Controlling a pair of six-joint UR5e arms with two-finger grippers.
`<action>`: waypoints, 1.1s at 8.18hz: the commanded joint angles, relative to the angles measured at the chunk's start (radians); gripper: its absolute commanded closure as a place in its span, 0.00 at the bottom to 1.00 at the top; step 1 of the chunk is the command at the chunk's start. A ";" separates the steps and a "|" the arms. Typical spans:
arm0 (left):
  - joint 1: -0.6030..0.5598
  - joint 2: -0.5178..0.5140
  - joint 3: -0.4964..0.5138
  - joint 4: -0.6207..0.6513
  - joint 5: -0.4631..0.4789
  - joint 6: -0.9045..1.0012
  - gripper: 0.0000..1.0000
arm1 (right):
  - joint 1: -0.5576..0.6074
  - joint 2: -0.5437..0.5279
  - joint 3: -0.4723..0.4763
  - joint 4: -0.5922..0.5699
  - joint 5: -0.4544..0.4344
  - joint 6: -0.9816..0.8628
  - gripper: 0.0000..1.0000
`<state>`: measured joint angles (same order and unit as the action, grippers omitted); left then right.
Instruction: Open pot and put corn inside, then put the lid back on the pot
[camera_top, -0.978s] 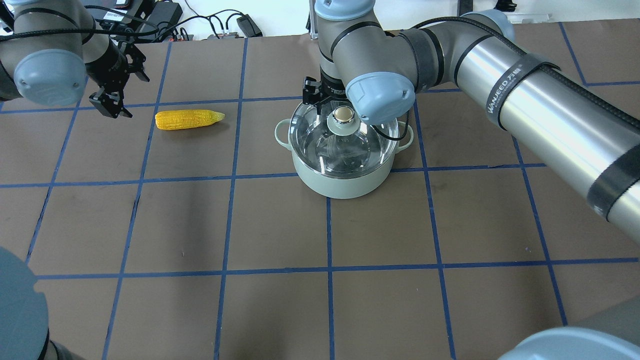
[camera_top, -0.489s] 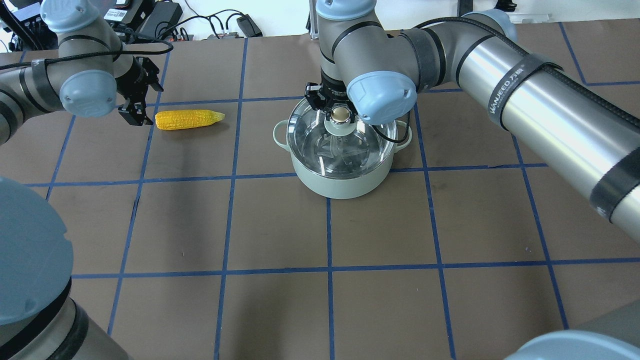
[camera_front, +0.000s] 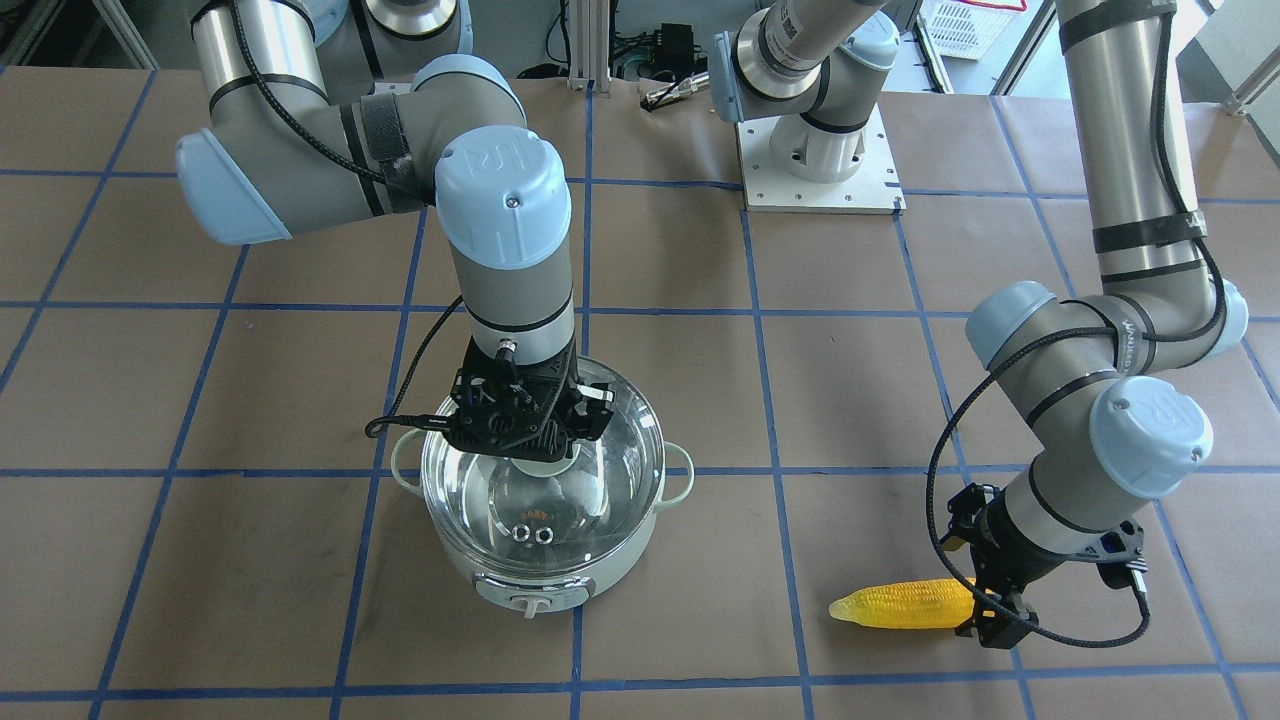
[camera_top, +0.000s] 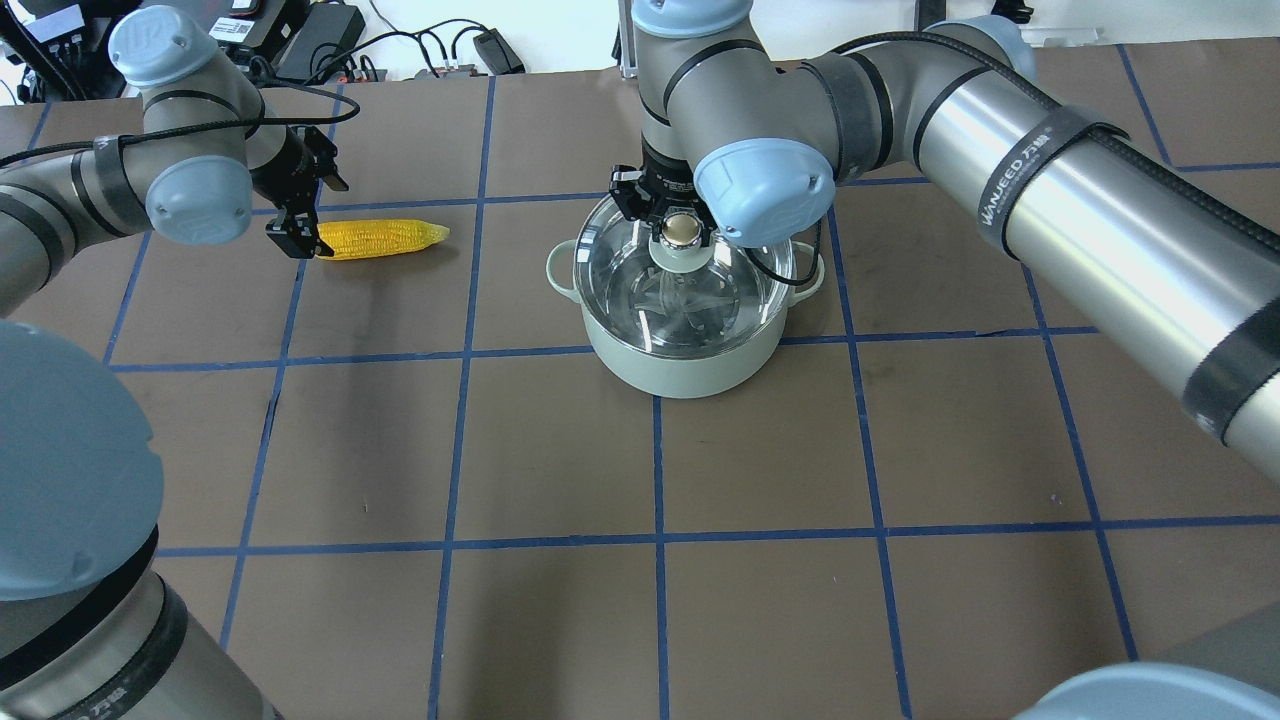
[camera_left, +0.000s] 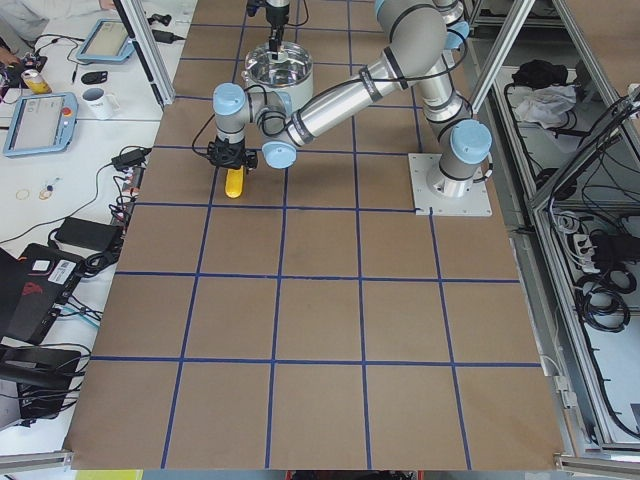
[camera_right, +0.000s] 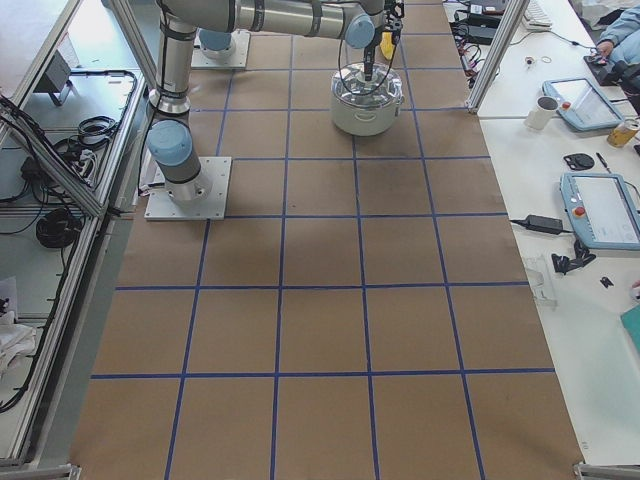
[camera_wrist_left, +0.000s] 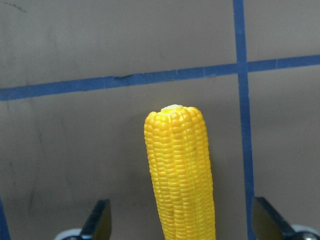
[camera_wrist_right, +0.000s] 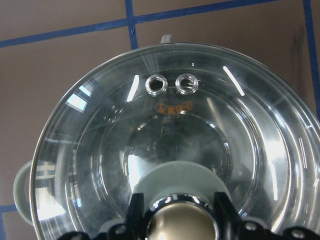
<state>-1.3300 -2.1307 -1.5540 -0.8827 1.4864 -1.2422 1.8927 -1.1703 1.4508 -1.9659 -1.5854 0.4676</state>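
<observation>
The mint-green pot (camera_top: 685, 372) stands mid-table with the clear glass lid (camera_top: 625, 265) on it. My right gripper (camera_top: 680, 212) is down over the lid. In the right wrist view its fingers (camera_wrist_right: 136, 212) press both sides of the gold-beige knob (camera_wrist_right: 182, 222), shut on it. The yellow corn (camera_top: 385, 239) lies on the table to the pot's left, pointed tip toward the pot. My left gripper (camera_top: 300, 235) is open at the corn's blunt end. In the left wrist view the corn (camera_wrist_left: 180, 170) lies between the spread fingers (camera_wrist_left: 100, 220).
Brown table paper carries a blue tape grid. Cables and power adapters (camera_top: 330, 30) lie beyond the far edge. The arms' base plate (camera_front: 815, 160) sits at the robot's side. The pot's control knob (camera_front: 530, 603) faces away from the robot.
My left arm has swung right and brought its open gripper to the corn's blunt end. My right gripper has closed on the lid knob. The lid stays on the pot.
</observation>
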 joint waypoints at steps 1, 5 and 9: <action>0.000 -0.051 0.000 0.086 -0.028 0.000 0.00 | -0.017 -0.026 -0.033 0.045 0.016 -0.026 0.80; 0.000 -0.074 -0.001 0.088 -0.032 -0.006 0.00 | -0.153 -0.165 -0.058 0.214 0.038 -0.272 0.80; 0.000 -0.083 -0.001 0.074 -0.034 -0.026 0.81 | -0.407 -0.285 -0.058 0.335 -0.028 -0.707 0.80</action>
<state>-1.3300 -2.2119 -1.5554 -0.8018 1.4549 -1.2633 1.6013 -1.4126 1.3930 -1.6644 -1.5752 -0.0153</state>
